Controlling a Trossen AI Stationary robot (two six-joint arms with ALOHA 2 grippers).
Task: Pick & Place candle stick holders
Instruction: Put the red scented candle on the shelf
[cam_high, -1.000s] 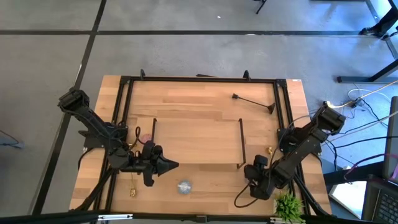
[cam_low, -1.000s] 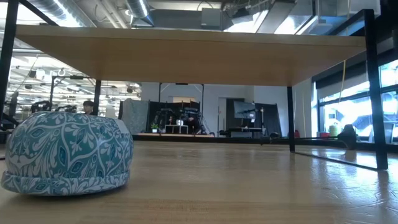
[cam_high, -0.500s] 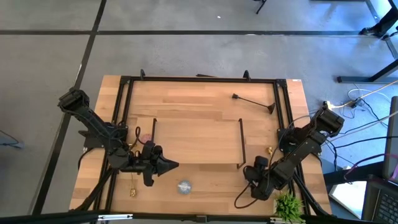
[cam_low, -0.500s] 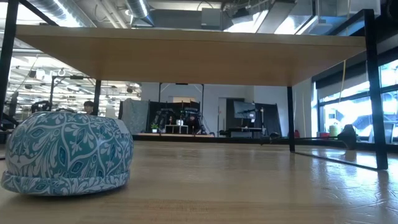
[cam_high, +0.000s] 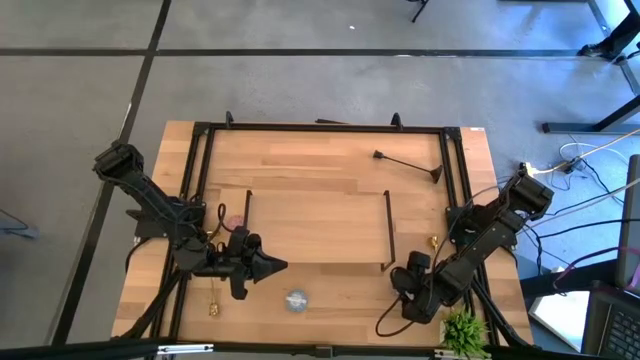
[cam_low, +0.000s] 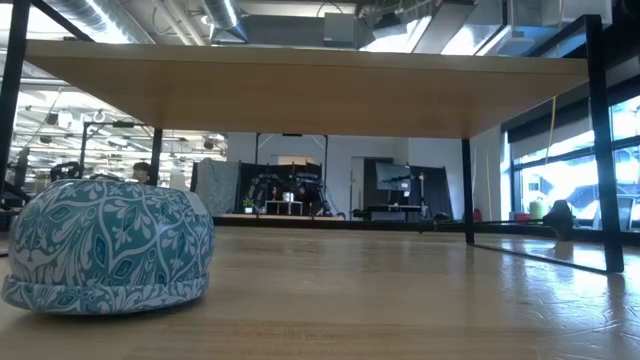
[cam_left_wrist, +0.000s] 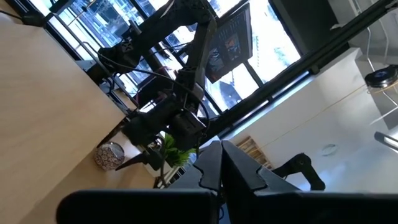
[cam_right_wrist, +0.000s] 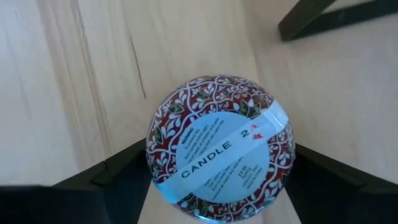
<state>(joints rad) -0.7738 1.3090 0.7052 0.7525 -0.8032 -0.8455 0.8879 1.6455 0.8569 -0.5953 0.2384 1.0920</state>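
Spreading under everything, the wooden tabletop (cam_high: 310, 150) is carrying the wide wooden board (cam_high: 318, 225) with black end rails at its middle; in the low view that board's underside is stretching overhead.

I am reaching my right arm down at the near right corner, just left of the small green plant (cam_high: 462, 330). My right end effector (cam_high: 403, 303) is standing wide open there, its two fingers (cam_right_wrist: 118, 177) straddling a squat round candle holder (cam_right_wrist: 219, 146) with a red and white pattern and a pale blue band, one finger on each side. The round is sitting on the tabletop; whether my pads are pressing it I cannot tell.

I am keeping my left arm at the near left, with my left end effector (cam_high: 268, 266) fully closed, gripping nothing, and pointing right along the board's near edge.

The black candle stick (cam_high: 408, 165) is lying on its side at the far right. One gold stem (cam_high: 213, 302) is standing near left, just left of my left end effector; the other gold stem (cam_high: 433, 241) is standing at the right, beside my right arm. The pale blue round (cam_high: 296, 299) is sitting at the near middle, between my two end effectors, and the pink round (cam_high: 235, 222) is sitting by the board's left rail.
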